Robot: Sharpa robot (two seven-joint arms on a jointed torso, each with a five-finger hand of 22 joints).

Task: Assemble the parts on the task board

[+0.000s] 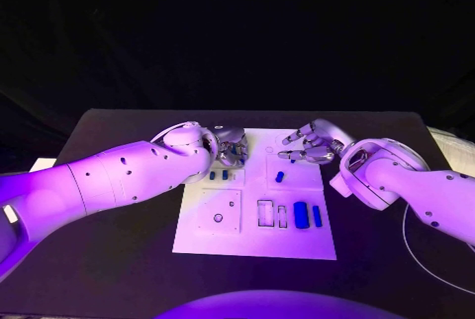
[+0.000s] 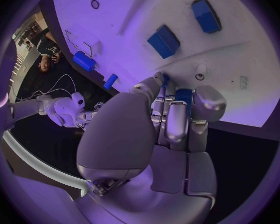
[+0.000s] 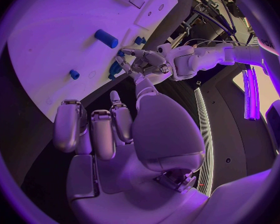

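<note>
Main risk: the left robot hand (image 1: 230, 149) works at the far edge of the task board (image 1: 223, 243) w/ its fingers (image 2: 176, 127) curled around a small blue part (image 2: 184, 95). Contact is hard to read, so I judge it grasping that part, w/ some doubt. A pinch that thin could let the piece twist or drop off the board onto the black tabletop (image 1: 119, 264). The right robot hand (image 1: 309, 146) hovers close by, released, fingers apart, nothing in it; the two could collide.

Materials: board is a flat, matte white plate w/ shallow rectangular recesses. Parts look like hard, smooth blue plastic: a cylinder (image 1: 300, 215) and a slimmer bar (image 1: 317, 214) near the board's right side, a short peg (image 1: 280, 175) mid-board, two small blocks (image 1: 219, 174) just beside the left hand.
</note>
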